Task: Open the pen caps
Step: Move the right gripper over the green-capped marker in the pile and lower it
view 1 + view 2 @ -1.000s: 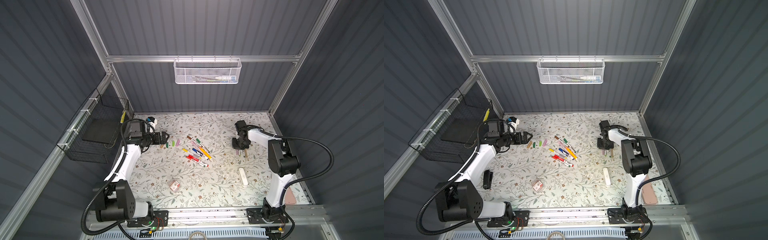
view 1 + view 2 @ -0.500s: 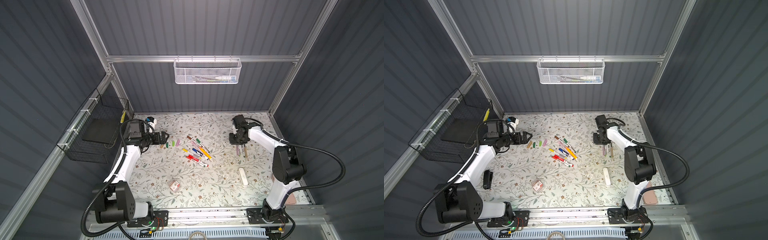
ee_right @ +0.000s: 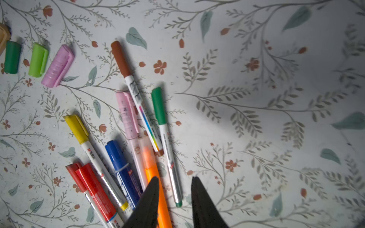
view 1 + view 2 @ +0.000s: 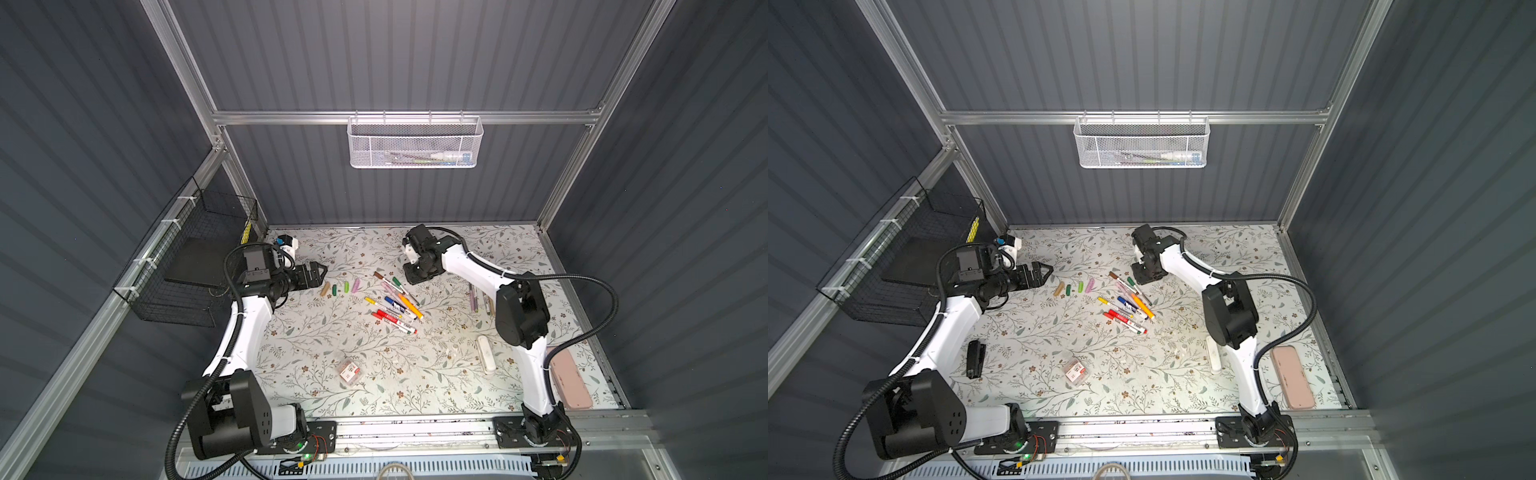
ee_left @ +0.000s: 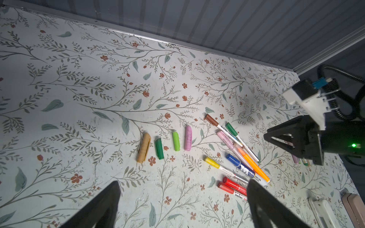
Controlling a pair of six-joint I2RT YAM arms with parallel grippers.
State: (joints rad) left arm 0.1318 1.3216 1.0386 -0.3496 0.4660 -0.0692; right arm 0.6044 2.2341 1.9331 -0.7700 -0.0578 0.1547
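**Bimanual cell, seen from overhead and from both wrist cameras.** We find the pen caps in two groups on the floral table (image 4: 415, 374). Four of them lie loose in a short row near mid-table, each apart from any pen: the tan cap (image 5: 144, 147), the dark green cap (image 5: 159, 148), the light green cap (image 5: 176, 141) and the lilac cap (image 5: 188, 138). In both top views the left gripper (image 4: 320, 272) points at the tan end of this row, near it but not touching. Its fingers (image 5: 102, 203) are spread wide with nothing between them. The remaining caps sit on their pens in a fanned pile just to the right of the row. Among these we note the brown cap (image 3: 119, 58), the green cap (image 3: 159, 106), the yellow cap (image 3: 76, 128), the blue cap (image 3: 115, 153), the pale pink cap (image 3: 126, 114) and two red caps (image 3: 87, 177). The right gripper (image 3: 174, 178) points down over the far right edge of the pile. Its jaws are narrowly parted and empty, and one tip overlaps the orange pen (image 3: 165, 209); we cannot tell whether it touches. Several bare pen bodies (image 4: 478, 299) lie beside the right arm, well apart from the pile, with the white oblong case (image 4: 485, 354) nearer the front.
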